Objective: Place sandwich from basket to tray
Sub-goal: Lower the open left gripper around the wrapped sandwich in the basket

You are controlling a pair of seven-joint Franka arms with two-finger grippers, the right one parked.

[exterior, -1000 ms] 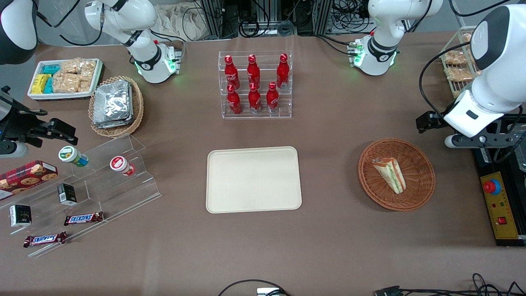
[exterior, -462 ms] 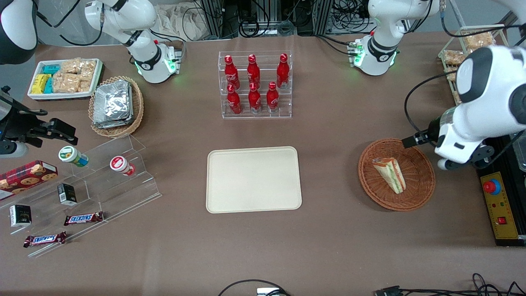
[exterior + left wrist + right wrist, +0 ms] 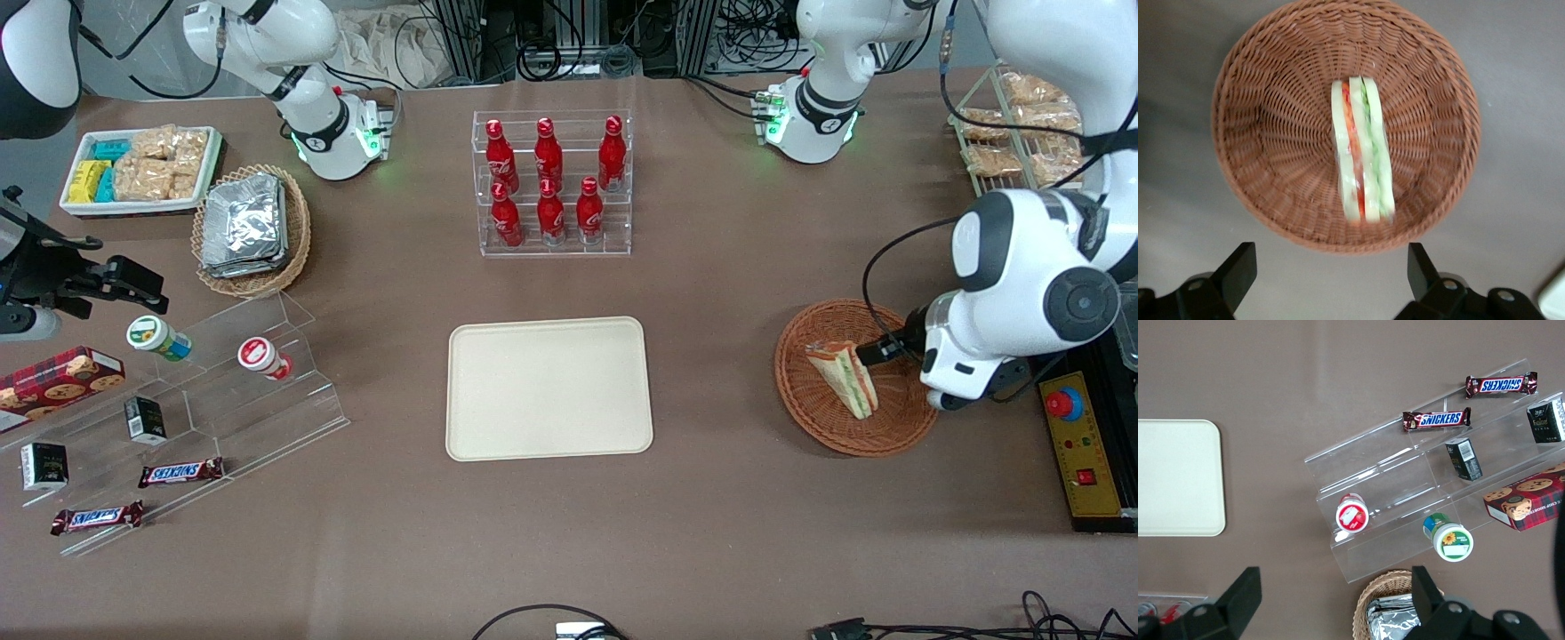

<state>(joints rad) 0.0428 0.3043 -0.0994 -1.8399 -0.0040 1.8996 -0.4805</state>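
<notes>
The sandwich (image 3: 845,378), a white-bread wedge with green and orange-red layers, lies in the round reddish-brown wicker basket (image 3: 818,416). In the left wrist view the sandwich (image 3: 1361,153) rests on edge in the middle of the basket (image 3: 1271,133). My left gripper (image 3: 1328,273) is open and holds nothing; it hangs above the basket. In the front view the white wrist (image 3: 969,360) covers the basket's edge at the working arm's end. The cream-beige tray (image 3: 548,388) lies flat mid-table, toward the parked arm from the basket.
A clear rack of red bottles (image 3: 551,182) stands farther from the front camera than the tray. A wire rack of packets (image 3: 1022,124) and a yellow control box with a red button (image 3: 1080,444) flank the working arm. Acrylic steps (image 3: 222,391) with snacks sit toward the parked arm's end.
The left arm has swung down and in from the table's edge. Its wrist now overlaps the basket's rim, close to the sandwich. Sandwich, basket and tray have not moved.
</notes>
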